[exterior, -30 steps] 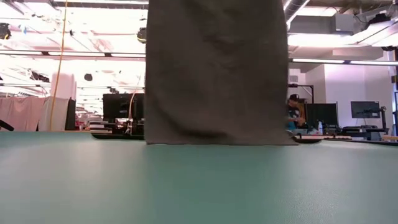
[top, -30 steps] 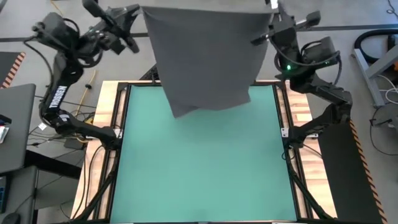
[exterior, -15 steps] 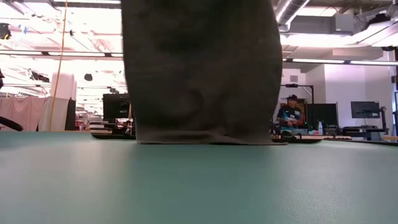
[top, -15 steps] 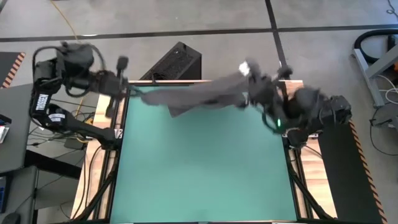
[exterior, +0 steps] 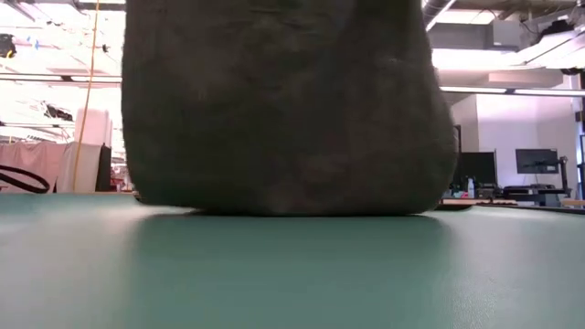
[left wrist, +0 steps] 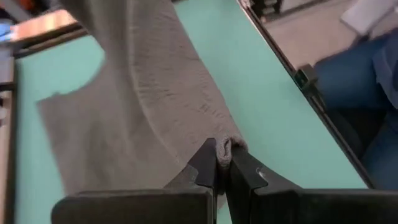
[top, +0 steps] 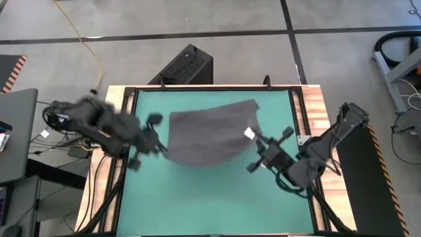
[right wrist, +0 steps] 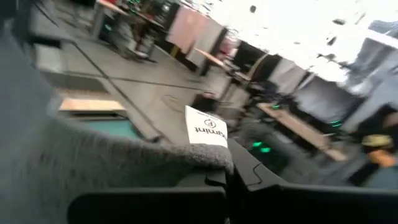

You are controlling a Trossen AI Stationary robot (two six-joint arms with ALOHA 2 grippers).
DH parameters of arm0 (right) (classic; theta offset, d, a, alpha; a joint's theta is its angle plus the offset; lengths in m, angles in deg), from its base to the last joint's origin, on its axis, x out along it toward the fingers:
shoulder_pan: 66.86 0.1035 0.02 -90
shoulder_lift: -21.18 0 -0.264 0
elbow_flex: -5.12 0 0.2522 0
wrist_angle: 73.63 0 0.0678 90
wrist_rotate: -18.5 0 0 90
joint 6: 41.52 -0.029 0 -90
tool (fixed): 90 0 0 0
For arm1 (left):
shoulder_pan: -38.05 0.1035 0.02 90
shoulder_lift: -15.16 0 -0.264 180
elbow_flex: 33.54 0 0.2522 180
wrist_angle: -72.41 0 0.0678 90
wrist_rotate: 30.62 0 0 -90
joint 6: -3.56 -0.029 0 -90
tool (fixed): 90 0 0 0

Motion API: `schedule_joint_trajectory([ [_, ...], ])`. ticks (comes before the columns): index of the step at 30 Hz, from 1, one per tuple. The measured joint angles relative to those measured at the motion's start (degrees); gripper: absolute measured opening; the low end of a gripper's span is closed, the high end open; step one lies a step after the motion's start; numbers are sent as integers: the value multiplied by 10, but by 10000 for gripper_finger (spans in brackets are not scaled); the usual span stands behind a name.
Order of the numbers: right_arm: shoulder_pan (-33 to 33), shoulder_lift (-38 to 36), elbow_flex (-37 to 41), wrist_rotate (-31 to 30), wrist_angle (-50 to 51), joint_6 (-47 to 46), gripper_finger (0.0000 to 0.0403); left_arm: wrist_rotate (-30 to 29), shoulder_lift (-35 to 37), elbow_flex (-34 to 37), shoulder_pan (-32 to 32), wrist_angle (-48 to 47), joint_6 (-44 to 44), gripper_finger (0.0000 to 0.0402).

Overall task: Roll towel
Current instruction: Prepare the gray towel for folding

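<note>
Both grippers pinch the towel [top: 209,137] by its near corners: the left gripper [top: 156,137], fingers pressed together on a bunched corner, works at the table's left side, while the right gripper [top: 258,146] clamps the opposite corner on the right, just beside the small white label [top: 249,134].

Seen from above, the dark grey cloth spreads across the far middle of the green table [top: 217,197], its far edge running toward the far right corner and its near edge curving between the two grippers. From table height, the towel [exterior: 288,105] fills most of the frame as a broad dark mass, its lower edge meeting the tabletop [exterior: 292,274].

From the left wrist camera, the fingers [left wrist: 205,165] stand closed on a fold of the towel [left wrist: 149,106], with the rest of the cloth trailing away over the green surface [left wrist: 273,93]. From the right wrist camera, the towel [right wrist: 93,162] lies over the closed fingers [right wrist: 249,177], and the label [right wrist: 206,130] stands up at its edge.

Wooden strips [top: 316,115] and a black frame border the table. A black box [top: 184,66] sits on the floor beyond the far edge. Behind the table, a brightly lit workshop holds monitors [exterior: 537,161] and desks.
</note>
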Motion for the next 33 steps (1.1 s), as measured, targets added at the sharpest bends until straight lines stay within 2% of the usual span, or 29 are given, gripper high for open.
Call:
schedule_joint_trajectory([
  [3, 44, 14, 1, 0, -2, -48, 9, -58, 0, 78, -87, 73, 10, 0],
  [6, 90, 28, -3, 0, -50, -65, 9, -115, 0, 140, -169, 176, 41, 0],
  [10, 145, 63, -3, 0, -135, -57, 9, -238, 0, 188, -288, 290, 65, 0],
  [15, 162, 124, -29, 1, -237, 36, 9, -465, -4, 189, -401, 307, 58, 0],
  [18, 149, 159, -63, 1, -251, 124, 9, -574, -3, 185, -433, 316, 39, 0],
  [20, 125, 171, -79, 4, -250, 173, 9, -625, -3, 185, -438, 298, 24, 0],
  [23, 73, 172, -87, 4, -245, 217, 9, -634, -1, 185, -413, 248, 30, 0],
  [28, -17, 169, -86, 4, -210, 221, 9, -572, 2, 185, -330, 141, 75, 0],
  [33, -86, 166, -87, 1, -158, 227, 9, -558, 13, 190, -247, 98, 35, 0],
])
